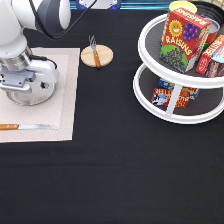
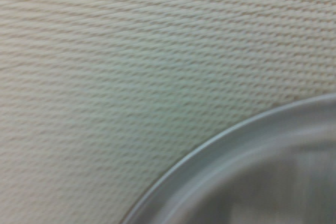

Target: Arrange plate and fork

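The shiny silver plate (image 1: pixel 44 91) lies on the beige placemat (image 1: pixel 65 110) at the exterior view's left. My gripper (image 1: pixel 21 86) is down over the plate's left part and hides much of it. Close up, the wrist view shows the plate's rim (image 2: pixel 225 165) against the woven placemat (image 2: pixel 105 75). The fork (image 1: pixel 95 52), with its brown-orange handle, lies across the small round wooden disc (image 1: pixel 102 59) toward the exterior view's top, to the right of the mat and well apart from the gripper.
A wooden-handled knife (image 1: pixel 25 127) lies on the placemat below the plate. A white two-tier turntable rack (image 1: pixel 172 107) holding a raisin box (image 1: pixel 180 37) and other packets stands at the exterior view's right. The table surface is black.
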